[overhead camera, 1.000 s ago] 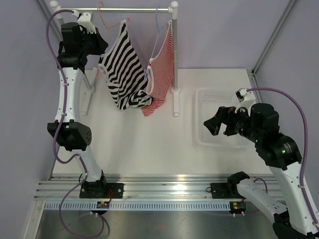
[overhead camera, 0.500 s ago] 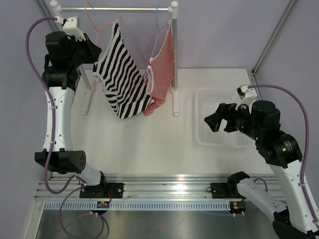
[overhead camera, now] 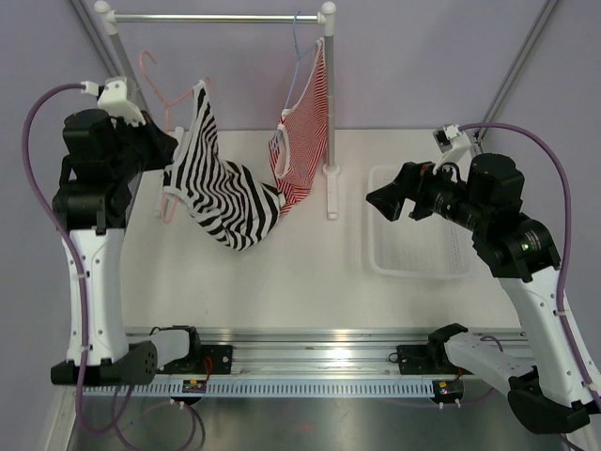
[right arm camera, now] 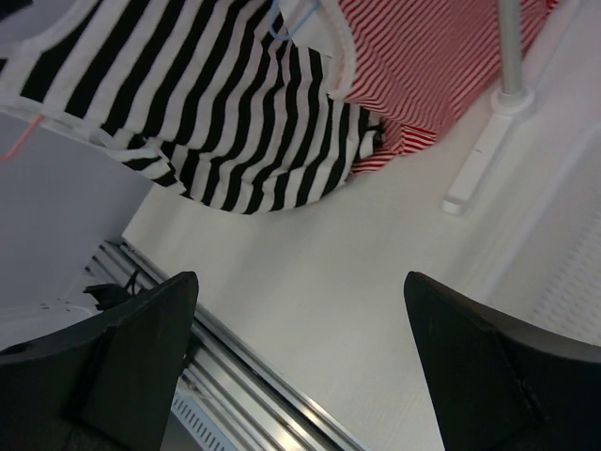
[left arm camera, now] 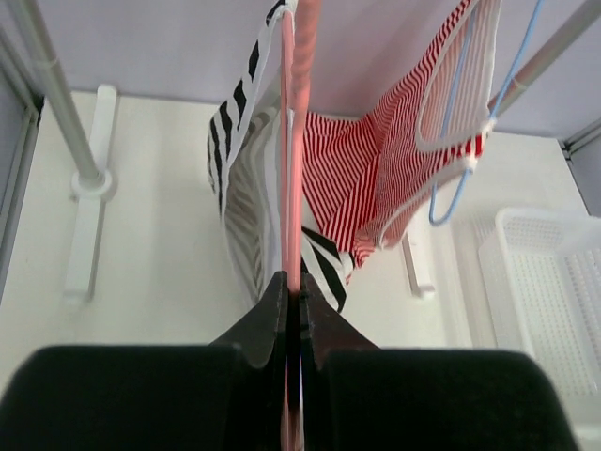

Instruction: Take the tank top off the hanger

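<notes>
The black-and-white striped tank top (overhead camera: 223, 193) hangs on the pink hanger (overhead camera: 153, 77), which is off the rail and held in the air at the left. My left gripper (overhead camera: 171, 150) is shut on the hanger's wire, shown thin and pink (left arm camera: 293, 188) between its closed jaws in the left wrist view, with the tank top (left arm camera: 235, 141) draped beyond. My right gripper (overhead camera: 383, 202) is open and empty, apart from the garment to the left. In its wrist view the tank top (right arm camera: 216, 103) hangs ahead of the spread fingers (right arm camera: 150, 348).
A red-and-white striped top (overhead camera: 305, 132) hangs on a blue hanger (overhead camera: 297, 38) from the rack rail (overhead camera: 216, 17), beside the right post (overhead camera: 329, 113). A white basket (overhead camera: 413, 268) stands at the right. The rack's left foot (left arm camera: 89, 188) lies on the table.
My left arm has pulled the pink hanger with the tank top off the rail, down and to the left. My right gripper has moved up and left toward the garments.
</notes>
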Action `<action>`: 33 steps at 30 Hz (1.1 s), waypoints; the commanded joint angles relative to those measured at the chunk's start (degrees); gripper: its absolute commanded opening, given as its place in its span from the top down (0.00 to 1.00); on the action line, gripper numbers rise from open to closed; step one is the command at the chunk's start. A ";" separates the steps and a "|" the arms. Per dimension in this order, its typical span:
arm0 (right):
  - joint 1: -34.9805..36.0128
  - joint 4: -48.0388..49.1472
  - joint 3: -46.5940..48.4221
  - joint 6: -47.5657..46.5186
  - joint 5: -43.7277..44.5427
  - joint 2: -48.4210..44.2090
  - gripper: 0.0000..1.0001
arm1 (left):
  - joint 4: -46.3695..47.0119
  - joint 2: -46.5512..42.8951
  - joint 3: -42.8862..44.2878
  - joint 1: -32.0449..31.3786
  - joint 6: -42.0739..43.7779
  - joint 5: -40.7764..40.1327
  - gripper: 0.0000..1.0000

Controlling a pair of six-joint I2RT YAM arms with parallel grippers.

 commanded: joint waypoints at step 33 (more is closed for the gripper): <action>40.25 20.19 21.80 0.98 34.41 41.35 0.49 | -6.61 -38.07 -25.47 -5.45 -4.56 25.35 1.00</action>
